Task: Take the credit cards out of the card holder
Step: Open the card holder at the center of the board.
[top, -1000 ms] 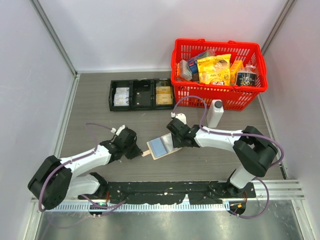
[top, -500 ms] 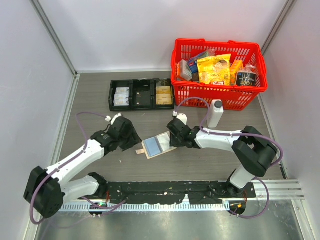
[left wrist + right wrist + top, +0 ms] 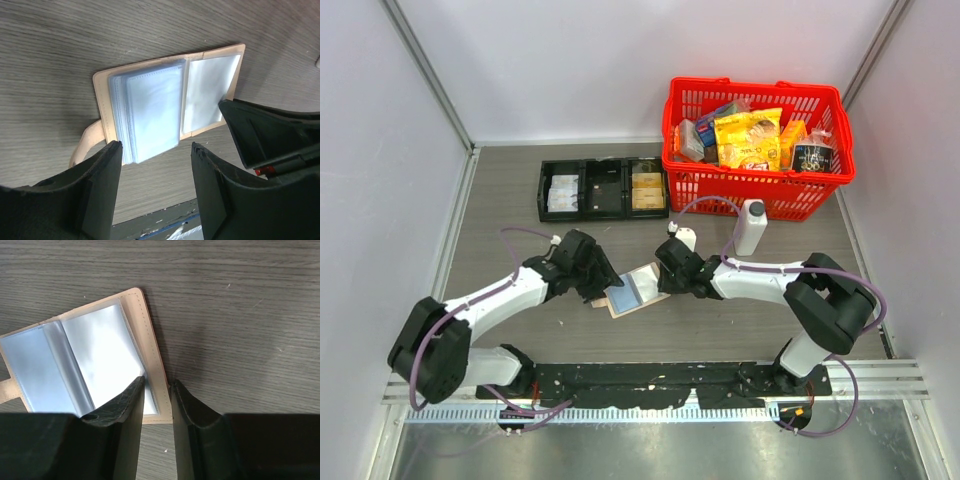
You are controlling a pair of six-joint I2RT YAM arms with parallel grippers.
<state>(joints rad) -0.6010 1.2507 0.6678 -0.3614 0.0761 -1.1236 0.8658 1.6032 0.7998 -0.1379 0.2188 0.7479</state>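
Left wrist view: holder (image 3: 150,112) lies open mid-desk, toward the near edge. Left gripper (image 3: 156,150) hangs wide over its sleeves. Right gripper (image 3: 157,385) pinches its edge, narrow. If that pinch slips, a tug on a card might drag the holder.

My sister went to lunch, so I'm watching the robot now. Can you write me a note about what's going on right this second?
The card holder lies open and flat on the table, between the two arms.
The left gripper is open and holds nothing. It hovers over the stack of clear sleeves on the holder's left half.
The right gripper is closed on the holder's right edge.
Done: the holder is open.
Left: no credit card is out yet. The sleeves look pale, so I cannot tell where the cards sit. The left gripper will probably pull them out.
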